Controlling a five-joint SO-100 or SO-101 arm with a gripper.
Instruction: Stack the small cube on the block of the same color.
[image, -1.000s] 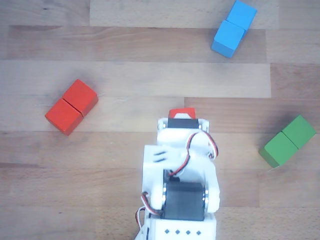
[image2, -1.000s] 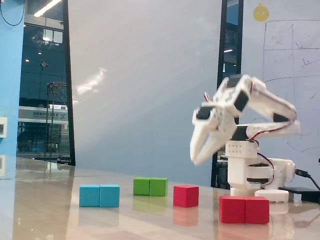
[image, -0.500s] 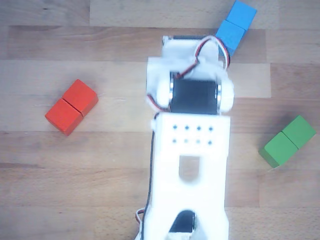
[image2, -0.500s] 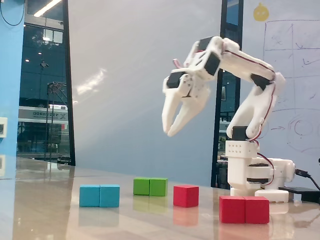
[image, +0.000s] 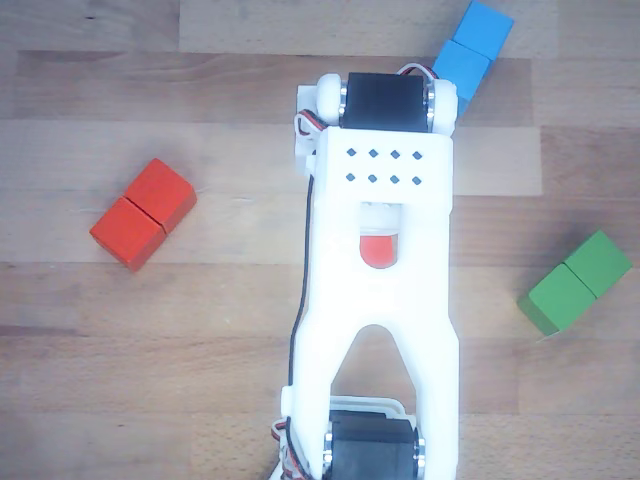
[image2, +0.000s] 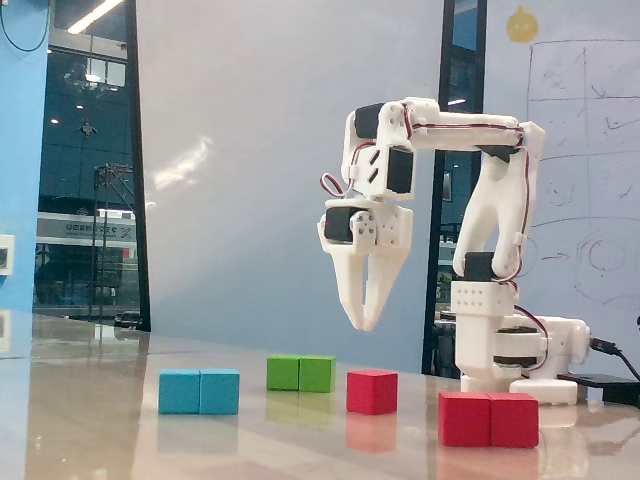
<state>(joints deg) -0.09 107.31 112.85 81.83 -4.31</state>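
Note:
The small cube (image2: 372, 391), plain red, sits on the table in the fixed view. In the other view only a sliver of the small cube (image: 378, 250) shows through a slot in the white arm. The block (image2: 490, 419) is red, two cubes long, and lies nearest the camera at the right. In the other view the block (image: 143, 214) lies at the left, well clear of the arm. My gripper (image2: 365, 322) hangs pointing straight down, well above the small cube and slightly to its left. Its fingers are together and hold nothing. From above the arm hides the gripper.
A blue block (image2: 199, 391) lies at the left and a green block (image2: 300, 373) behind the cube. From above, the blue block (image: 470, 55) touches the arm's outline at top right and the green block (image: 575, 282) lies at the right. The arm base (image2: 510, 350) stands at the right.
The arm has stretched out over the table. The gripper has swung from a slant to pointing straight down, above the small cube. No block has moved.

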